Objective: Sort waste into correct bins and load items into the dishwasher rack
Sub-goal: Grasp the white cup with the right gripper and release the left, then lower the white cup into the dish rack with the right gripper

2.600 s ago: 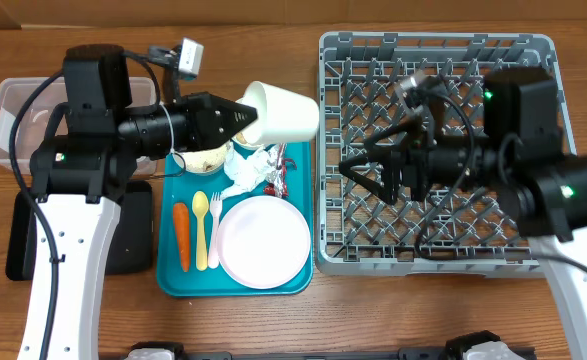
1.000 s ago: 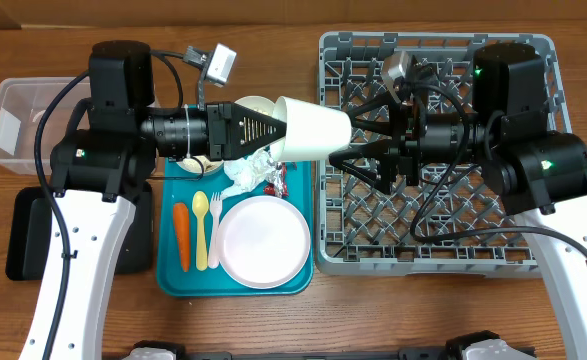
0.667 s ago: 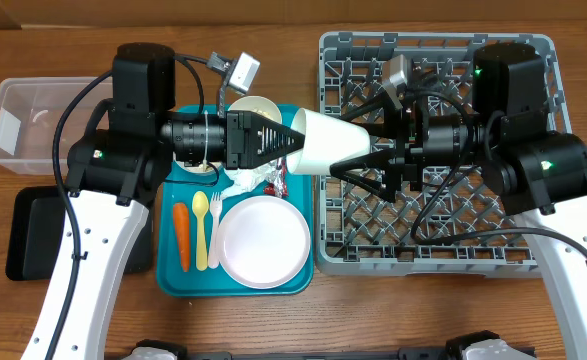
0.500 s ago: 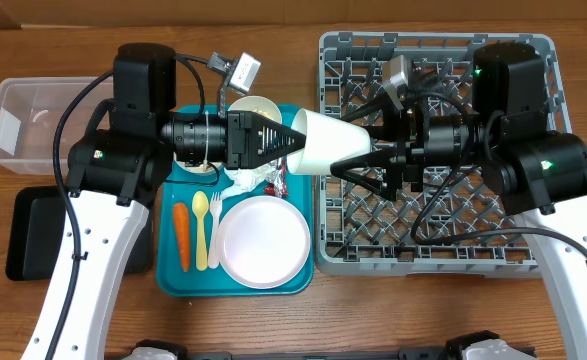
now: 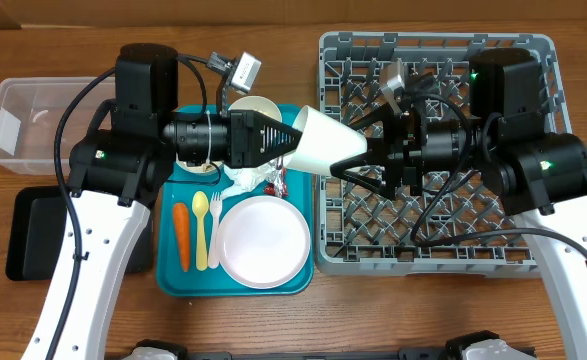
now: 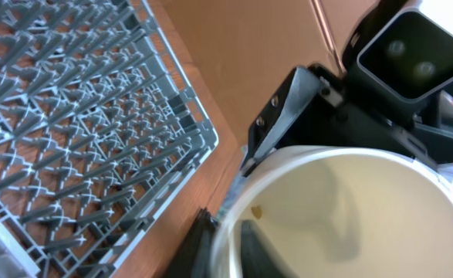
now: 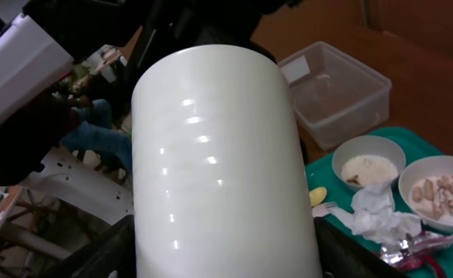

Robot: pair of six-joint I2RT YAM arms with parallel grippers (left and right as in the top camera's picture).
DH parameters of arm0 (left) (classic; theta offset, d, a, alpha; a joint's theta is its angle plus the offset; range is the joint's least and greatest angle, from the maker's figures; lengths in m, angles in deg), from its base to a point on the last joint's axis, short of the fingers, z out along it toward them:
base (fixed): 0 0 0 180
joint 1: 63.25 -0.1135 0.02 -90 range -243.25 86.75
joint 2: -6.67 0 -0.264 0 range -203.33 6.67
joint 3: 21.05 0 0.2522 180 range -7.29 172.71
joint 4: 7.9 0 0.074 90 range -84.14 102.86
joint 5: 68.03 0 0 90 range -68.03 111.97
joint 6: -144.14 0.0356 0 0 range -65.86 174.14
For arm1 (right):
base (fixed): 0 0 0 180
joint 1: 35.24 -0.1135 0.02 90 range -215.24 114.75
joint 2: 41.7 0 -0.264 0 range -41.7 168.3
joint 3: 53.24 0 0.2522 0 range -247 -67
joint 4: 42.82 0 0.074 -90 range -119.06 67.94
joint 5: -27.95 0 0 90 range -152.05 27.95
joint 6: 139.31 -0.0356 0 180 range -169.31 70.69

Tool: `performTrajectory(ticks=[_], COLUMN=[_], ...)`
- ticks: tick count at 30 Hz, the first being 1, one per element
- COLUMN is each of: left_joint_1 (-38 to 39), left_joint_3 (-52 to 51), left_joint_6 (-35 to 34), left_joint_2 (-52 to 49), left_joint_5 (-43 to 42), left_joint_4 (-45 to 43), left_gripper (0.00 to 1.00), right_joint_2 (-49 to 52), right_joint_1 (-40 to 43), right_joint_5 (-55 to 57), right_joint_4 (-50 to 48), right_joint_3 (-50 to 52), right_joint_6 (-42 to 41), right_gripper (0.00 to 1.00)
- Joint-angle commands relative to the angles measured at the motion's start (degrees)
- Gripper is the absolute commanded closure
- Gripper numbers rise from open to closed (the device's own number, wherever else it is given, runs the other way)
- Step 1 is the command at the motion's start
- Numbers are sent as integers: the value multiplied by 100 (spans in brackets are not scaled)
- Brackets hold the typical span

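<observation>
Over the right half, dishwasher rack (image 5: 533, 60): unmoved since half a second ago. It is a square grey plastic crate with a lattice floor of upright pegs, and your right arm lies across it.
Centre left, teal tray (image 5: 235, 291): unchanged. A smooth shallow rectangle, its upper end is under your left arm.
Upper left, clear tub (image 5: 18, 120): same spot. See-through plastic with rounded corners.
Lower left, black tray (image 5: 28, 235): same spot. Flat and matte, partly covered by the left arm.
Plate (image 5: 265, 241): unmoved. Round, pale and smooth, on the teal tray's lower right.
Cup (image 5: 321, 143): the one change you will see. Its rim has tilted, with the lower edge swung away from the rack. It is a glossy white tapered cylinder lying sideways in the air, mouth to the left, over the rack's left edge.
Right gripper (image 5: 345, 148): its fingers have drawn in. They stand apart on either side of the cup's base end, and they press on it.
Left gripper (image 5: 291, 140): its tips are at the cup's rim. Whether it pinches the rim, you cannot tell.
Rice bowl (image 7: 369, 166), nut bowl (image 7: 442, 189): white and round, side by side on the teal tray in the right wrist view.
Carrot (image 5: 181, 236): unmoved. Orange and tapered, at the tray's left edge.
Yellow spoon (image 5: 200, 230), white fork (image 5: 214, 230): unmoved, parallel between the carrot and the plate.
Napkin (image 5: 241, 178): crumpled white, above the plate.
Wrapper (image 5: 275, 183): crinkled red and silver, just beside the napkin.
</observation>
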Motion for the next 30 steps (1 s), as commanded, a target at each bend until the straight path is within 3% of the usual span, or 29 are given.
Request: performTrajectory(ticks=[1,2,3,5,12,17,22,30], left_joint_1=[-11,-13,-13,-13,-260,-428,-424,-424], left_joint_3=[129,129,129,129,129,129,129,129], left_joint_6=[-2,-4,-7,-2,122,590,802,839], left_joint_2=[4,4,4,4,7,7,7,7], left_joint_5=[271,310,356,396,1038,2715,3473,4009], left_joint_4=[-24,-24,-17,-17,352,1364,1941,2199], left_gripper=[66,58,39,31,28,24,23,21], right_joint_2=[-35,-35,-37,-37,-90,-264,-522,-557], right_joint_1=[-2,-2,-2,-2,28,369,1003,2004], right_joint_5=[549,734,870,1117,2299,3246,4256,5434], right_joint_4=[-15,-13,-20,-39,37,422,1307,3150], right_joint_3=[-118,-118,-118,-118,-125,-125,-125,-125], right_joint_6=[-299,-409,-518,-789,-1591,-2197,-2881,-3217], right_gripper=[45,45,48,52,53,53,53,53])
